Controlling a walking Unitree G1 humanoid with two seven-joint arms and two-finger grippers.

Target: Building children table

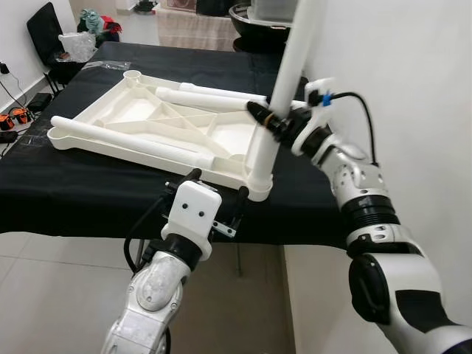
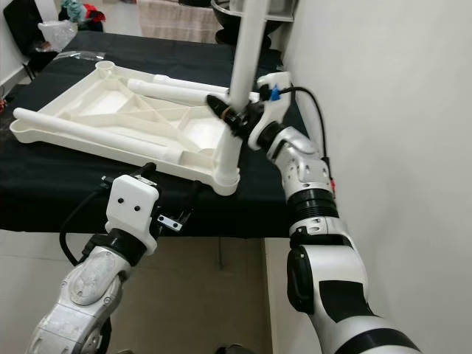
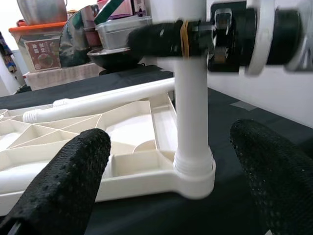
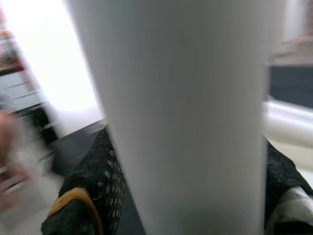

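Head views are bright and evenly lit, pretty sharp. Right wrist view is badly blurred, blown-out glare behind the white leg [image 4: 186, 112]; left wrist fingers [image 3: 63, 186] look soft.

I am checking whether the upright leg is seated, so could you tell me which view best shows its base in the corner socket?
The left wrist view: the upright leg meets the corner socket close up, between the open left gripper fingers. Both eye views show it smaller. The right wrist view shows the gripped shaft alone.
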